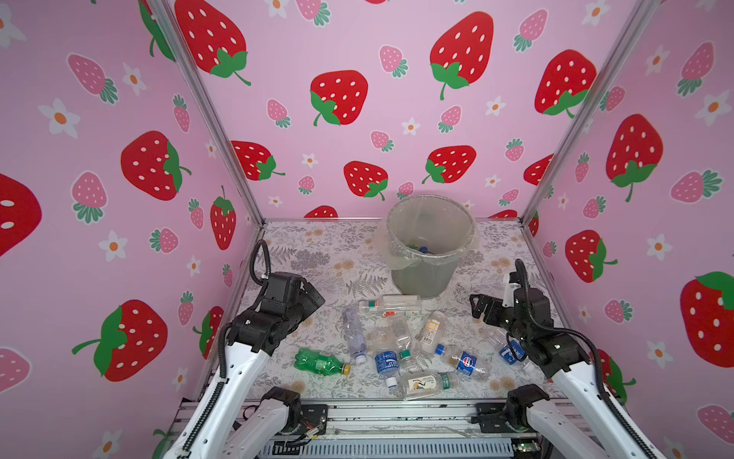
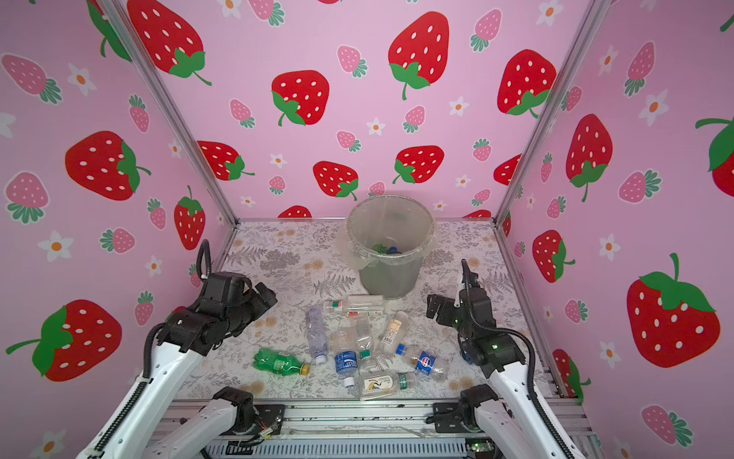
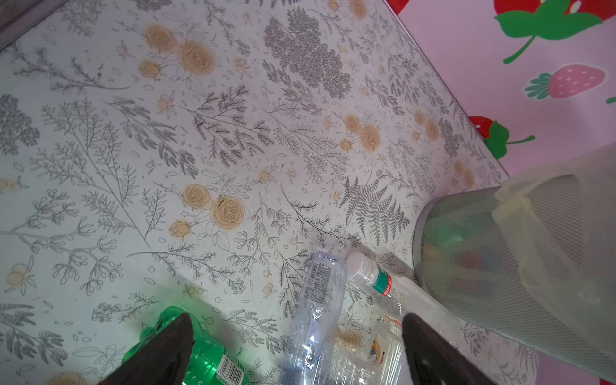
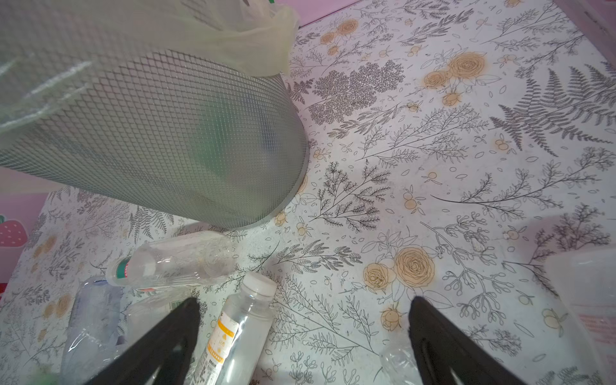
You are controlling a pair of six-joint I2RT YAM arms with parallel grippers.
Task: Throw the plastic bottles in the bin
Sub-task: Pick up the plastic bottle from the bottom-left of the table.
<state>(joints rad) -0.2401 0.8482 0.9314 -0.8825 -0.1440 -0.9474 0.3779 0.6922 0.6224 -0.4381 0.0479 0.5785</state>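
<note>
Bottles [image 1: 399,334] are lying in a loose heap on the table [image 1: 317,254] just in front of the bin [image 1: 421,278]. A few more, green and blue among them, are showing inside it. The job is looking partly done, with roughly ten left to throw.

The left gripper [image 3: 296,316] and right gripper [image 4: 304,300] are hanging over the heap's two flanks, each with fingers spread wide and holding nothing. I am reading this as the gap between throws, with a fresh pick being lined up.

The next move is calling for one bottle lying clear of its neighbours. The fingers need lowering across its body and pinching it gently, since thin plastic is likely to buckle or slip. The lift must clear the rim, because the bin is standing far taller than any bottle.

Labels:
- The Pepsi bottle [image 1: 466,362], well in front of the bin, is showing the round logo on blue.
- A blue label [image 1: 387,363] beside it is seeming to read Pocari Sweat.
- The orange-label bottle [image 1: 431,330] is carrying a barcode, its writing too small to read.
- The red-and-green label [image 1: 371,305] is lying at the bin's foot.
- The bird-picture bottle [image 1: 427,384] is lying farthest from the bin.
- The green bottle [image 1: 319,361] is showing a barcode only.
</note>
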